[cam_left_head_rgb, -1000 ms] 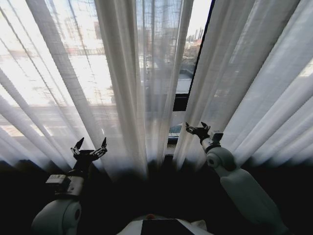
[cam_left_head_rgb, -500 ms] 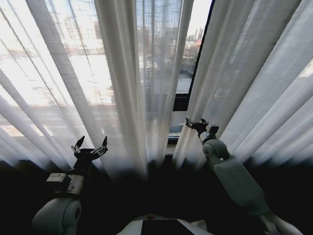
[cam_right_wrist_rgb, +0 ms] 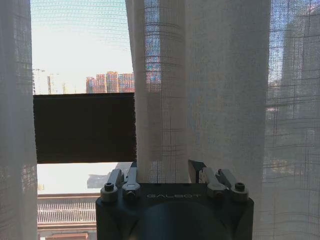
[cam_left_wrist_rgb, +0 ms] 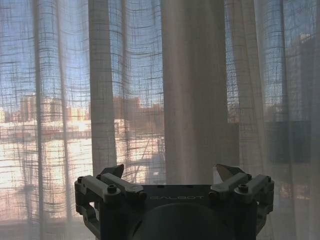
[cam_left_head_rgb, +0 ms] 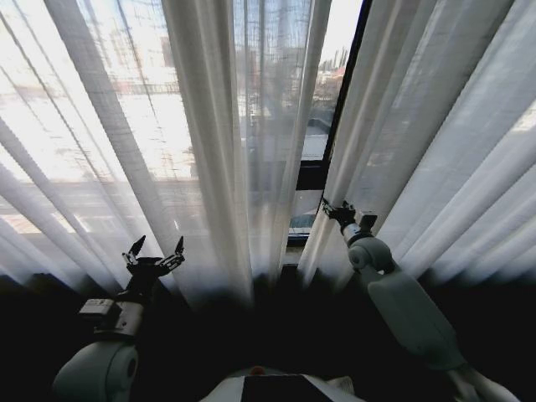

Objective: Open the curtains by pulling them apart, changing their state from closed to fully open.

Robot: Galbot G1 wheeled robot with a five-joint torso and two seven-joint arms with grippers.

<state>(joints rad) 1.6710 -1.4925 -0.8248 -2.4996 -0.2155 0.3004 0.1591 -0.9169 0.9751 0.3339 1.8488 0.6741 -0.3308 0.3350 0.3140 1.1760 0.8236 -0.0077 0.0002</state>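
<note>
Two sheer white curtains hang before me. The left curtain (cam_left_head_rgb: 209,126) and the right curtain (cam_left_head_rgb: 435,126) are parted by a narrow gap. My left gripper (cam_left_head_rgb: 155,249) stands open low in front of the left curtain's pleats (cam_left_wrist_rgb: 190,90), with nothing between its fingers (cam_left_wrist_rgb: 170,170). At the gap, my right gripper (cam_left_head_rgb: 337,209) is on the inner edge of the right curtain. In the right wrist view its fingers (cam_right_wrist_rgb: 131,174) are still apart on both sides of a fold of that curtain (cam_right_wrist_rgb: 210,75), so the right gripper (cam_right_wrist_rgb: 162,169) is not yet shut on it.
A dark window frame (cam_left_head_rgb: 311,174) shows through the gap, seen as a dark bar (cam_right_wrist_rgb: 85,127) in the right wrist view. City buildings lie beyond the glass. The floor below the curtain hems is dark.
My right gripper has moved up to the right curtain's inner edge, and its fingers have narrowed around the fold. The left arm has barely moved.
</note>
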